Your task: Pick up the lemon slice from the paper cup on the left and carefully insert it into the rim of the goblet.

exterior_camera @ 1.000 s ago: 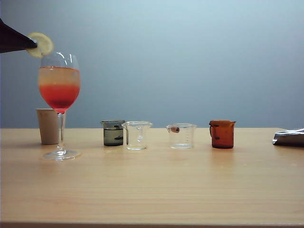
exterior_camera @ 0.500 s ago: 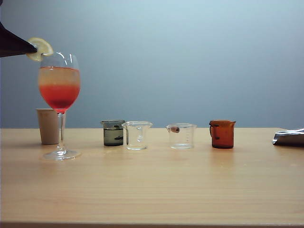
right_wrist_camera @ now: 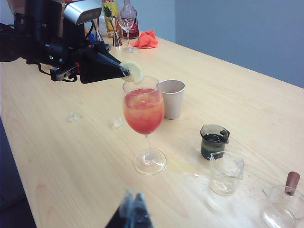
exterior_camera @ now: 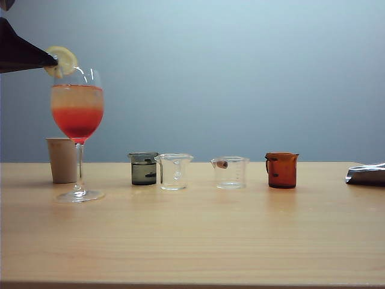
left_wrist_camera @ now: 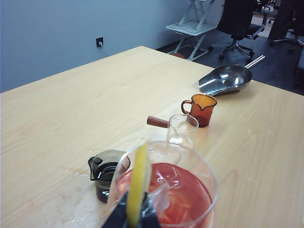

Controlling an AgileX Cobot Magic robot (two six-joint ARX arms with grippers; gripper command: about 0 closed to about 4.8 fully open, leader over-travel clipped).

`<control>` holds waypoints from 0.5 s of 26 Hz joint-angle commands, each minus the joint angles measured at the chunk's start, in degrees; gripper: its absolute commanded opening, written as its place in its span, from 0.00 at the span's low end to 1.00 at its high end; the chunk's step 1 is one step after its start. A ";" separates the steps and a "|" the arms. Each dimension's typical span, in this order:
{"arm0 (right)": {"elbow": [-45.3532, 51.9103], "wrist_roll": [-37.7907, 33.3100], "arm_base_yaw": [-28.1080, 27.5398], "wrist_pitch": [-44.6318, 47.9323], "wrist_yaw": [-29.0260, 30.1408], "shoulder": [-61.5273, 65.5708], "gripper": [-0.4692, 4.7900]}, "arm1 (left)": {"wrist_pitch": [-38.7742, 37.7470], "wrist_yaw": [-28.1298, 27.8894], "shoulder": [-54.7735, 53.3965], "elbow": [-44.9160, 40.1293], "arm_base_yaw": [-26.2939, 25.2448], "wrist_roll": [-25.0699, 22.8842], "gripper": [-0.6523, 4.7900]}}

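Lemon slice [exterior_camera: 62, 61] stands on edge, pinched between the fingertips of the left gripper [left_wrist_camera: 132, 214], right at the near-left rim of the goblet [exterior_camera: 77, 108]. It is held upright so its thin edge can slide down over the glass wall; whether it already straddles the rim I cannot tell. The paper cup [exterior_camera: 62, 159] sits just behind the goblet's stem, out of the way. Beyond the goblet stand 3 small beakers and an amber jug [exterior_camera: 281, 169] in a row. The right gripper [right_wrist_camera: 130, 211], well apart from the goblet (high over the table), appears clenched and holds nothing.
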State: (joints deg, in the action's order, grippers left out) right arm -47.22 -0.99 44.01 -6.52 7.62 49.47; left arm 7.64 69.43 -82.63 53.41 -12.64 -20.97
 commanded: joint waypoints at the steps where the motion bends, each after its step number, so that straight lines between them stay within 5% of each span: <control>1: -0.17 0.13 0.02 0.72 0.20 -0.11 0.08 | 0.76 -0.33 0.11 0.22 -0.48 0.04 0.11; 13: -0.17 0.13 0.02 0.72 0.20 -0.11 0.08 | 1.42 -3.80 0.11 0.22 -0.50 0.20 0.11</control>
State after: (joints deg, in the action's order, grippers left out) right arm -47.22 -0.99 44.01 -6.52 7.62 49.47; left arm 8.01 66.17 -82.63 53.41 -13.10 -20.95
